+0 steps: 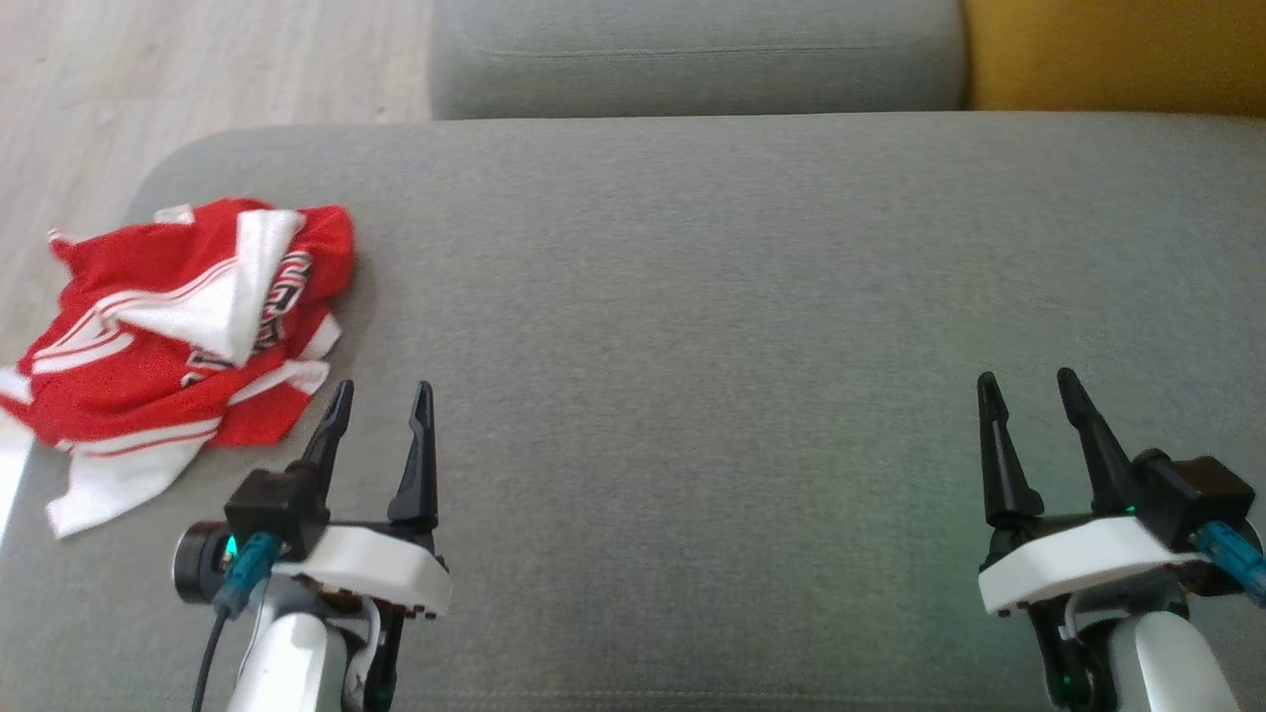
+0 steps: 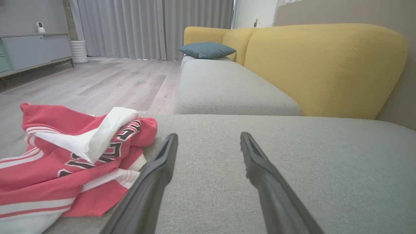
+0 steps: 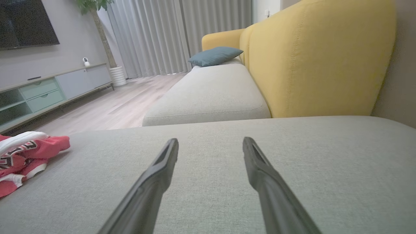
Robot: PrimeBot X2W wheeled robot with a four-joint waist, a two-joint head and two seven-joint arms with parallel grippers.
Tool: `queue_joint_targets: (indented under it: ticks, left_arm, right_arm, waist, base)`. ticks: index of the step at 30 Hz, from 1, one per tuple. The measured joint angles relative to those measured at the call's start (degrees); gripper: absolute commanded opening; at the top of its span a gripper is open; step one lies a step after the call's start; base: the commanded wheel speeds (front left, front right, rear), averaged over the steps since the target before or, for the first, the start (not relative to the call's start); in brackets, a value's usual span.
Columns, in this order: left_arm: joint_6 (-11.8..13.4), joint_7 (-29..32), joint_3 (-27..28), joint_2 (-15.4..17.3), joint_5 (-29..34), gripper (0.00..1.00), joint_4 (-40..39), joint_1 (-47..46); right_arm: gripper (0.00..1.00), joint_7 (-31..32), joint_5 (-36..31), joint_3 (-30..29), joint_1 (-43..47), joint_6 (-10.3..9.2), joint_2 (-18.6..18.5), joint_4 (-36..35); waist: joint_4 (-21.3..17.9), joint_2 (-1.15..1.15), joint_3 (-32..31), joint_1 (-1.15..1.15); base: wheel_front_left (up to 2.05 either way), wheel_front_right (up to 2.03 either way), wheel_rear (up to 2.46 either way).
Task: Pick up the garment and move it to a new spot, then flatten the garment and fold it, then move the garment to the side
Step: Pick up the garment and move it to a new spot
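A crumpled red and white garment (image 1: 173, 336) with dark lettering lies in a heap at the left end of a grey sofa seat (image 1: 712, 297). My left gripper (image 1: 384, 398) hovers open just right of the heap's near corner, holding nothing. In the left wrist view the garment (image 2: 71, 159) sits to the left of my open gripper (image 2: 208, 139). My right gripper (image 1: 1029, 386) stands open far to the right over bare cushion. The right wrist view has the garment (image 3: 22, 156) at its left edge, well away from that open gripper (image 3: 210, 144).
A second grey seat cushion (image 1: 692, 59) lies beyond the first, with yellow backrests (image 2: 325, 68) along the right and a teal pillow (image 2: 206, 49) at the far end. Wooden floor (image 1: 198, 69) drops off past the seat's left edge. A low cabinet (image 3: 55, 89) stands across the room.
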Motion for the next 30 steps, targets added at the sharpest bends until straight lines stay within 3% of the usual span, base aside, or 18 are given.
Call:
queue_joint_targets:
  ticks: [21,30]
  left_arm:
    - [0.48,-0.01,2.37,0.12,0.08,1.0,-1.46,-1.29]
    - [0.44,-0.01,3.79,0.24,0.08,1.0,-1.89,-1.29]
  right_arm:
    - [1.0,3.34,-0.64,2.12,0.05,0.0,0.07,-2.47]
    - [1.0,3.48,-0.7,2.26,0.05,0.0,0.07,-3.12]
  waist:
    - [16.27,0.0,0.85,0.0]
    - [20.3,0.0,1.19,0.0]
  base:
    - [0.0,0.0,0.0]
    - [0.0,0.0,0.0]
